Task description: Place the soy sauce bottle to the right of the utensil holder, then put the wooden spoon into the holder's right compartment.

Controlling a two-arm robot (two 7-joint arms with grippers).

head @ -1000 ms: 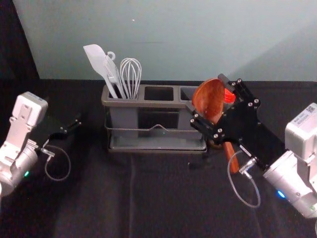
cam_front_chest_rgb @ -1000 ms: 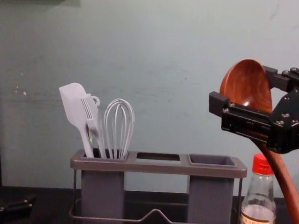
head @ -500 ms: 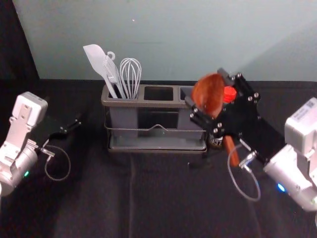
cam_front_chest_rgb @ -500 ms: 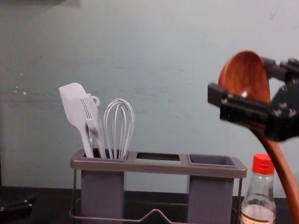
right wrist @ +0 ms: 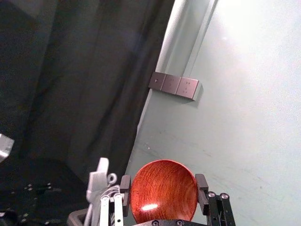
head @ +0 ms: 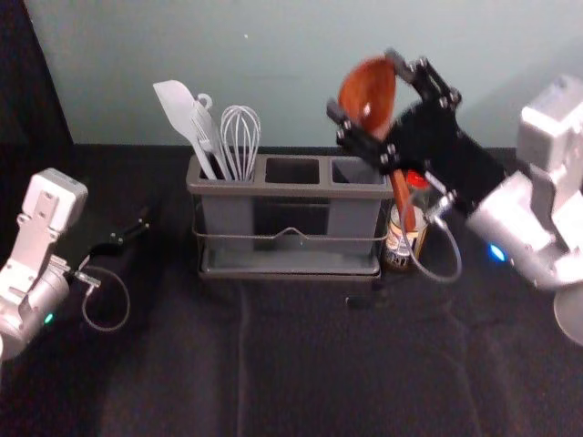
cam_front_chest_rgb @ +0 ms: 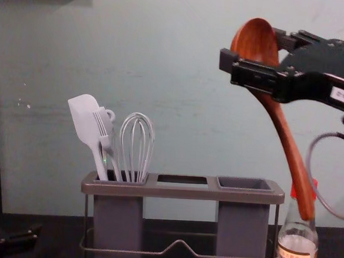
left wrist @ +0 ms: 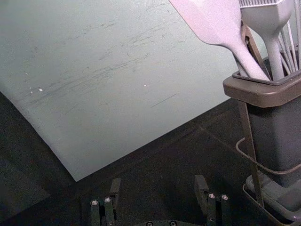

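So the wooden spoon is up in the air, bowl high and handle slanting down toward the right. The right gripper has it pinched by the bowl, a finger on either side. Handle end overlaps the soy sauce bottle in the chest view; can't tell if they touch. Bottle's standing just right of the utensil holder on the table, so I'd call that half done. Spoon's the job now, and it's the right compartment you want, which looks free at the top.

How I'd do it: get the handle end properly above the rim first, then come across to the left. Don't drag it sideways low down, that's how you clip the bottle and tip it. Stand the spoon up more before lowering, because at that slant the handle will probably catch the edge of the opening. Feed it in tip first, slowly, and only let go once it's well down inside. That bowl looks smooth and round, so it could swivel in the grip if the handle bumps something.

Spatula and whisk are over in the left compartment, no bother. Left gripper is parked left of the holder, fingers apart, nothing in it.
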